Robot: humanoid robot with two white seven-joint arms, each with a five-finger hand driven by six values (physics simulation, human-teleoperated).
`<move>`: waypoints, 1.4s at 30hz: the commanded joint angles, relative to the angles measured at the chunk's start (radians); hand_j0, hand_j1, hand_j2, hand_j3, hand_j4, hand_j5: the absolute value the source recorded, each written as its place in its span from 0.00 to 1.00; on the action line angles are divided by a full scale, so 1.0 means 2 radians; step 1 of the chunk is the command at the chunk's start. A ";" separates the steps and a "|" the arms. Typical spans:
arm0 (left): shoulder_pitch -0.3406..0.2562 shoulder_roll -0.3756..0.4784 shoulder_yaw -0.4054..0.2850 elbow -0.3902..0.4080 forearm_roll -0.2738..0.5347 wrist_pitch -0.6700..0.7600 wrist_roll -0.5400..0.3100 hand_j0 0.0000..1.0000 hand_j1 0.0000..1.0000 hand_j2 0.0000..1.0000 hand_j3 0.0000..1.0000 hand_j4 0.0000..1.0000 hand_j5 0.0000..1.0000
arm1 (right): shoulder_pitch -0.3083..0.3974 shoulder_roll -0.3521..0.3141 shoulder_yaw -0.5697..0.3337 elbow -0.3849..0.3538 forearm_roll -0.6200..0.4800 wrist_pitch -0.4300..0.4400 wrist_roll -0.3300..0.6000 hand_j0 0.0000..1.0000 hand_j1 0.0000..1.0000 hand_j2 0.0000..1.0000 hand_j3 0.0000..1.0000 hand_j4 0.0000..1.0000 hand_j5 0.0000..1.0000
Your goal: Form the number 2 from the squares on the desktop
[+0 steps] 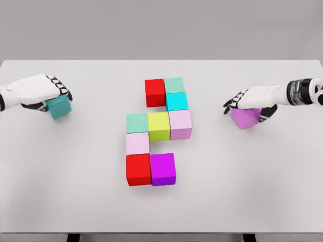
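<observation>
Several coloured cubes sit joined at the table's middle: a red cube (155,92) and a mint cube (174,84) on top, a cyan cube (177,101) below, then a row of green-teal (137,122), yellow-green (158,125) and pale pink (180,124) cubes. A light pink cube (137,143) follows, with a red cube (138,169) and a magenta cube (163,169) at the bottom. My left hand (53,96) is shut on a teal cube (59,107) at far left. At the right, my right hand (247,101) is shut on a violet cube (245,117).
The white table (75,191) spans the view, with its front edge near the bottom and its back edge near the top.
</observation>
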 commanded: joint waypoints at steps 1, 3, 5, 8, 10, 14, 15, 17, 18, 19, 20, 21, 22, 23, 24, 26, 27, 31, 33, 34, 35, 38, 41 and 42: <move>-0.002 -0.014 0.000 0.018 0.001 0.000 0.000 0.66 0.66 0.66 0.66 0.66 0.66 | 0.000 0.000 0.001 0.000 0.006 0.000 0.000 0.87 0.87 0.87 0.87 0.87 0.87; -0.007 -0.018 0.000 0.024 0.001 0.000 0.000 0.66 0.66 0.66 0.66 0.66 0.66 | 0.000 0.000 0.000 0.000 0.007 0.000 0.000 0.86 0.86 0.86 0.86 0.86 0.86; -0.019 -0.034 -0.001 0.035 0.001 0.000 0.000 0.67 0.67 0.67 0.67 0.67 0.67 | -0.001 0.000 -0.001 0.000 0.006 0.000 0.000 0.83 0.83 0.83 0.83 0.83 0.83; -0.034 -0.053 -0.004 0.055 0.001 0.000 -0.006 0.67 0.67 0.67 0.67 0.67 0.67 | -0.001 -0.001 -0.004 0.000 0.007 0.000 0.000 0.79 0.79 0.79 0.79 0.79 0.79; -0.041 -0.061 -0.004 0.062 0.001 0.000 -0.007 0.67 0.67 0.67 0.67 0.67 0.67 | -0.001 0.000 -0.004 0.000 0.007 0.000 0.000 0.79 0.79 0.79 0.79 0.79 0.79; -0.058 -0.080 -0.004 0.071 0.002 0.000 -0.015 0.67 0.67 0.67 0.67 0.67 0.67 | -0.001 0.000 -0.006 0.000 0.007 0.000 0.000 0.72 0.72 0.72 0.72 0.72 0.72; -0.063 -0.086 -0.004 0.072 0.002 0.000 -0.015 0.67 0.67 0.67 0.67 0.67 0.67 | -0.002 0.000 -0.006 0.000 0.006 0.000 0.000 0.71 0.71 0.71 0.71 0.71 0.71; -0.066 -0.097 -0.004 0.071 0.002 0.000 -0.016 0.67 0.67 0.67 0.67 0.67 0.67 | -0.002 0.000 -0.007 -0.001 0.006 0.000 0.000 0.68 0.68 0.68 0.68 0.68 0.68; -0.068 -0.103 -0.003 0.071 0.002 0.000 -0.016 0.68 0.68 0.68 0.68 0.68 0.68 | -0.002 -0.002 -0.007 -0.002 0.006 0.000 0.000 0.68 0.68 0.68 0.68 0.68 0.68; -0.069 -0.109 -0.003 0.071 0.001 0.000 -0.016 0.68 0.68 0.68 0.68 0.68 0.68 | -0.002 -0.002 -0.007 -0.003 0.006 0.000 0.000 0.68 0.68 0.68 0.68 0.68 0.68; -0.070 -0.110 -0.003 0.071 0.001 0.000 -0.016 0.68 0.68 0.68 0.68 0.68 0.68 | -0.002 -0.002 -0.007 -0.004 0.006 0.000 0.000 0.67 0.67 0.67 0.67 0.67 0.67; -0.070 -0.110 -0.003 0.072 0.002 0.000 -0.016 0.70 0.70 0.70 0.70 0.70 0.70 | -0.003 -0.003 -0.007 -0.004 0.004 0.000 0.000 0.66 0.66 0.66 0.66 0.66 0.66; -0.071 -0.110 -0.003 0.072 0.003 0.000 -0.015 0.74 0.74 0.74 0.74 0.74 0.74 | -0.003 -0.006 -0.007 -0.005 0.003 0.000 0.000 0.65 0.65 0.65 0.65 0.65 0.65; -0.071 -0.110 -0.003 0.072 0.005 0.000 -0.015 0.82 0.82 0.82 0.82 0.82 0.82 | -0.003 -0.007 -0.007 -0.005 0.003 0.000 0.000 0.64 0.64 0.64 0.64 0.64 0.64; -0.073 -0.104 -0.003 0.071 0.007 0.000 -0.014 0.90 0.90 0.90 0.90 0.90 0.90 | -0.003 -0.008 -0.007 -0.005 0.003 0.000 0.000 0.63 0.63 0.63 0.63 0.63 0.63; -0.077 -0.092 -0.003 0.069 0.015 0.000 -0.014 1.00 1.00 1.00 1.00 1.00 1.00 | -0.004 -0.008 -0.007 -0.006 0.002 0.000 0.000 0.61 0.61 0.61 0.61 0.61 0.61; -0.077 -0.078 -0.003 0.066 0.024 0.000 -0.014 1.00 1.00 1.00 1.00 1.00 1.00 | -0.004 -0.008 -0.007 -0.010 0.002 0.000 0.000 0.61 0.61 0.61 0.61 0.61 0.61; -0.076 -0.024 -0.005 0.062 0.044 0.000 -0.014 1.00 1.00 1.00 1.00 1.00 1.00 | -0.002 -0.045 -0.008 -0.074 -0.001 0.000 0.000 0.61 0.61 0.61 0.61 0.61 0.61; -0.073 -0.003 -0.005 0.060 0.044 0.000 -0.014 1.00 1.00 1.00 1.00 1.00 1.00 | -0.002 -0.056 -0.008 -0.089 -0.001 0.000 0.000 0.61 0.61 0.61 0.61 0.61 0.61; -0.071 0.005 -0.006 0.059 0.044 0.000 -0.014 1.00 1.00 1.00 1.00 1.00 1.00 | -0.002 -0.065 -0.008 -0.103 -0.001 0.000 0.000 0.61 0.61 0.61 0.61 0.61 0.61; -0.071 0.014 -0.014 0.059 0.043 0.000 -0.014 1.00 1.00 1.00 1.00 1.00 1.00 | -0.002 -0.078 -0.008 -0.122 -0.001 0.000 0.000 0.61 0.61 0.61 0.61 0.61 0.61; -0.070 0.026 -0.038 0.059 0.037 0.000 -0.016 1.00 1.00 1.00 1.00 1.00 1.00 | 0.000 -0.108 -0.008 -0.175 -0.002 0.000 0.000 0.61 0.61 0.61 0.61 0.61 0.61; -0.070 0.026 -0.061 0.059 0.023 0.000 -0.018 0.95 0.95 0.95 0.95 0.95 0.95 | 0.002 -0.131 -0.007 -0.215 -0.003 0.000 0.000 0.61 0.61 0.61 0.61 0.61 0.61; -0.070 0.026 -0.062 0.059 0.021 0.000 -0.018 0.95 0.95 0.95 0.95 0.95 0.95 | 0.004 -0.137 -0.007 -0.228 -0.003 0.000 0.000 0.61 0.61 0.61 0.61 0.61 0.61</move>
